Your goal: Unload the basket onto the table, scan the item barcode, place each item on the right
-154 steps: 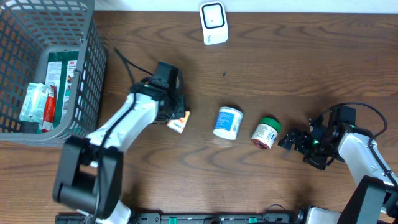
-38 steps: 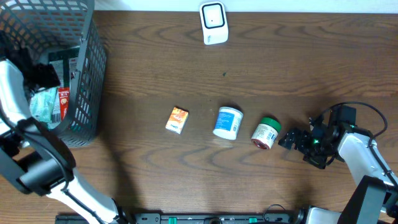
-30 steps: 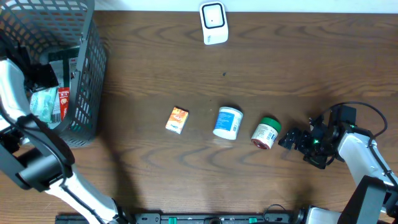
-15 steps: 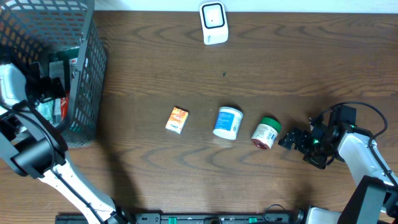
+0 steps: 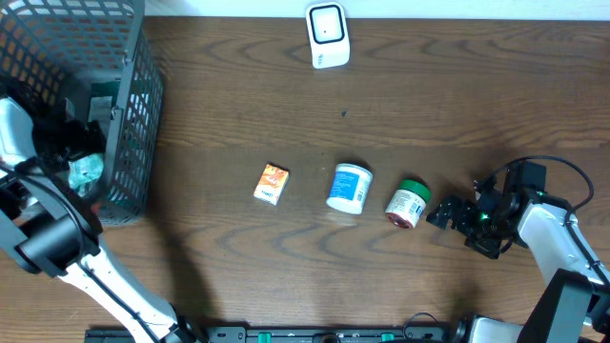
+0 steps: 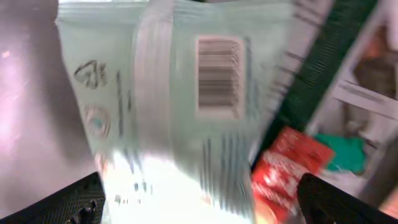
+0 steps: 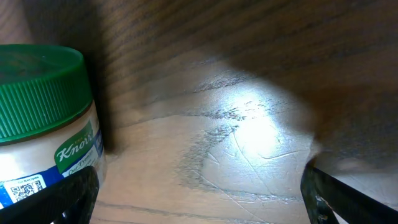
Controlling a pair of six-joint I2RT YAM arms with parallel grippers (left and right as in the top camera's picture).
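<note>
One barcoded pouch [image 6: 174, 124], close before the wide-spread left claw [image 6: 205, 205], in basket [image 5: 133, 95]

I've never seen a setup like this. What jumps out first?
A grey mesh basket at the left of the table, with the left arm reaching into it; its camera is filled by a pale green packet showing a barcode. Mid-table lie a small orange box, a white tub and a green-lidded Knorr jar in a row.

The left arm [image 5: 11, 133] reaches into the basket [image 5: 133, 124], seemingly over a pale pouch [image 5: 86, 171].
</note>
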